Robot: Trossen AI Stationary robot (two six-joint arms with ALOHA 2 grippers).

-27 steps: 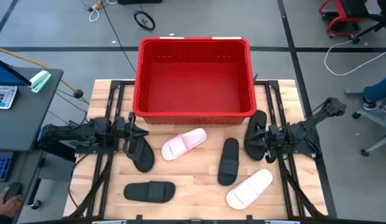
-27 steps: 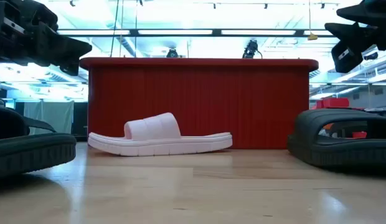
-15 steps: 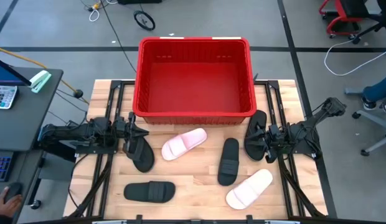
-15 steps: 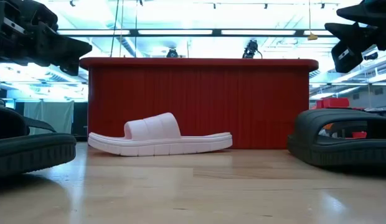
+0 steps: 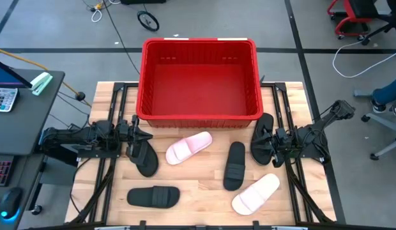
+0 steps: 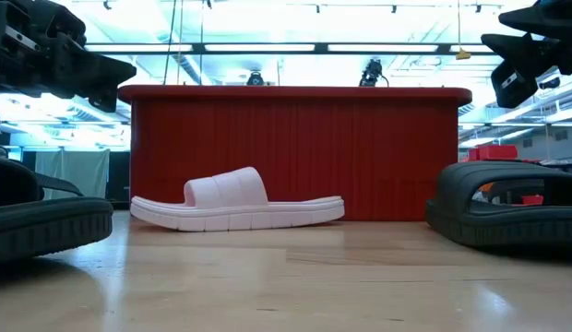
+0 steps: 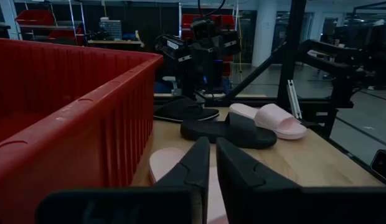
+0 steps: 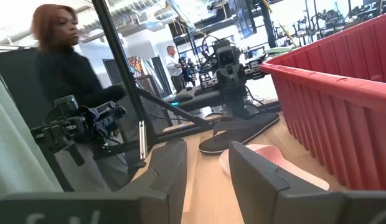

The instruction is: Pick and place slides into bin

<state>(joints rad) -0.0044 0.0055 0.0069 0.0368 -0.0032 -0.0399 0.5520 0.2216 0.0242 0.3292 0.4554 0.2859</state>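
**Kid:** Were any slides in the red bin (image 5: 199,80) yet?

**Helper:** No. It looked bare inside. All six slides lay on the worktop (image 5: 198,195) in front of it: two pink slides (image 5: 189,147), two black slides (image 5: 234,165) and two black flip-flops (image 5: 144,156). So the whole job was left.

**Kid:** Where were the arms?

**Helper:** The left claw (image 5: 135,136) hung high over a flip-flop at the left side. Its fingers were nearly pressed together and gripped nothing. The right claw (image 5: 269,142) hung over the other flip-flop (image 5: 262,136) at the right side, partly spread and holding nothing.
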